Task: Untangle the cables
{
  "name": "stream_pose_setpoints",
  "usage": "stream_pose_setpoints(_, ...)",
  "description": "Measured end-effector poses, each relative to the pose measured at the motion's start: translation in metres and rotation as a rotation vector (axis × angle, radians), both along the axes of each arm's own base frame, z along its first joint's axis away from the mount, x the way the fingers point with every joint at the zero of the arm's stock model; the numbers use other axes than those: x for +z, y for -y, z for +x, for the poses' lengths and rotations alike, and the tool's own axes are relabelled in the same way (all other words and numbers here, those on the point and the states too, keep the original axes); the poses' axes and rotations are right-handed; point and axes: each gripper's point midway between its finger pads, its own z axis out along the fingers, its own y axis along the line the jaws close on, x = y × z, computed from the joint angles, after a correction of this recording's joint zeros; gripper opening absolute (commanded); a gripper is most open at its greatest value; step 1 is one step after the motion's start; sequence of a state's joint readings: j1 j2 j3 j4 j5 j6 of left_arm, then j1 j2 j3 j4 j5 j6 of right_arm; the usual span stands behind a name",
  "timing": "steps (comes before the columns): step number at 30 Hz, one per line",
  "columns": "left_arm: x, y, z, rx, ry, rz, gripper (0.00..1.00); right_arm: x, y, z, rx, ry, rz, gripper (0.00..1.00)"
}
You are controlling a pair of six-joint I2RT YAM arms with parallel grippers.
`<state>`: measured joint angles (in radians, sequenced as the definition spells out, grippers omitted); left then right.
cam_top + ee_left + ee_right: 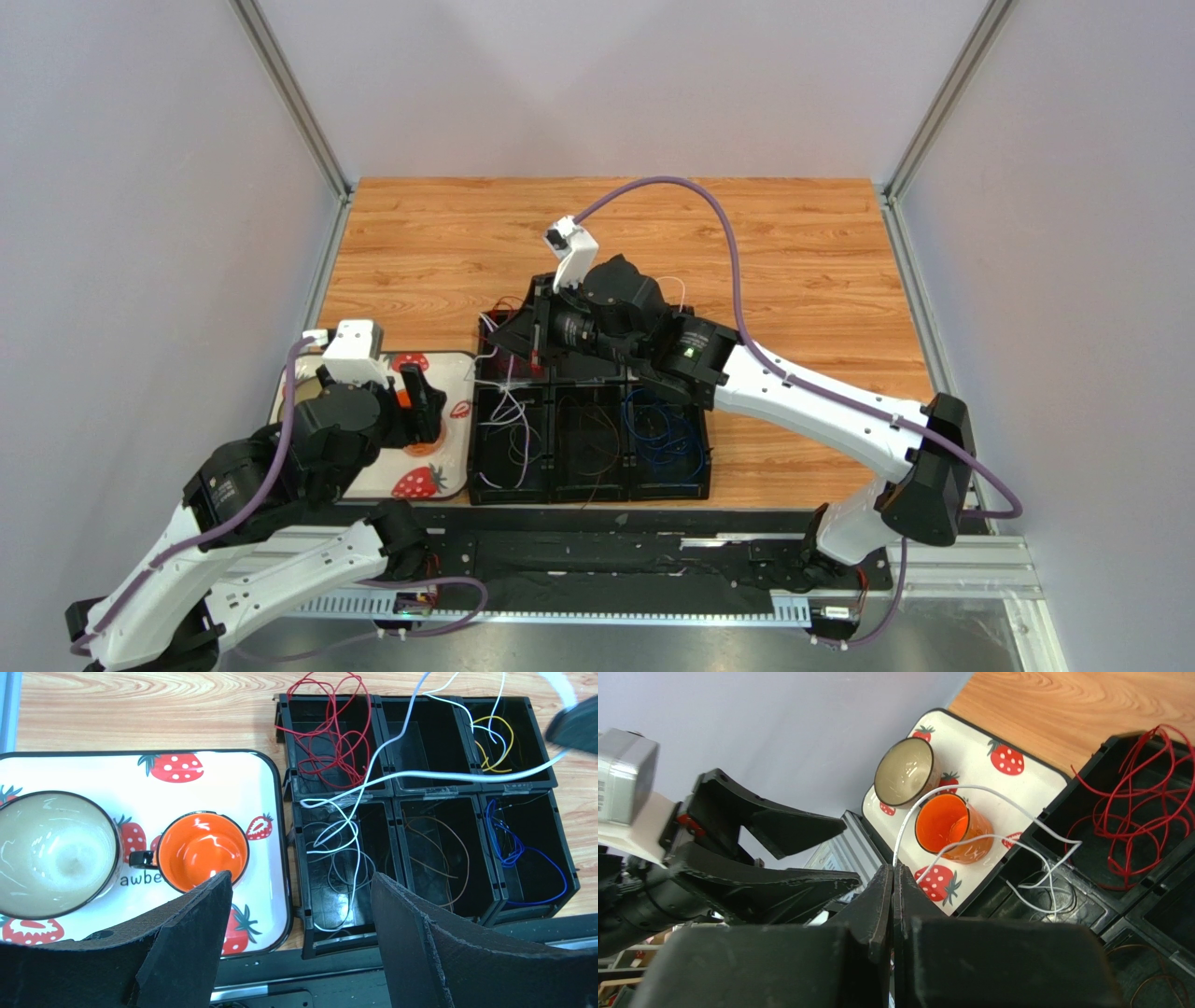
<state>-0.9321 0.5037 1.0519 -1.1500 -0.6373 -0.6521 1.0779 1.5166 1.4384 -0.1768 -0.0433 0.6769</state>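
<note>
**White strand pinched, the other colours lying in their cells**

White is the one in hand. My right gripper (893,875) hangs above the far row of the black organiser (390,854) with its jaws pressed together. The white cable (421,775) seems to run out from between the tips, though it is too thin for me to be sure of the bite. It arcs away and comes down into the organiser's near-left cell, where more white loops lie.

The red cable (330,735) is heaped in the far-left cell and spills over the far rim. The yellow cable (500,742) sits far-right, the brown cable (435,854) near-middle and the blue cable (516,850) near-right.

I judge all of them to be near weightless and quite limp, so pushing does nothing and only a pull carries along them. The smooth sheath may slide through flat pads, and a loop can catch on a cell wall or drag a neighbour along. I would take hold on a straight span above the rims, laid crosswise in the pads, and never in a heap.

My left gripper (300,878) hovers over the tray left of the organiser, jaws wide apart with nothing between them.

The organiser stands on a wooden table (786,252), with wood showing beyond it and to its right. Just left of it a strawberry tray (210,784) carries a bowl (52,854) and an orange cup (202,850), which is tight company for a swinging wire. Grey walls (140,210) close in on both sides.
</note>
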Motion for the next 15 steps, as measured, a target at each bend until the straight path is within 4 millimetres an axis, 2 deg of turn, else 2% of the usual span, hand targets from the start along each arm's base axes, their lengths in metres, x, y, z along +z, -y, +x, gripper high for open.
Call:
stream_pose_setpoints(9, 0.0, 0.0, 0.0, 0.0, 0.0, -0.001, 0.8, -0.047, 0.004, -0.007, 0.002, -0.08, -0.057, 0.0)
stream_pose_setpoints(15, 0.0, 0.0, 0.0, 0.0, 0.0, -0.001, 0.8, -0.078, 0.012, -0.021, 0.012, -0.133, -0.096, 0.0)
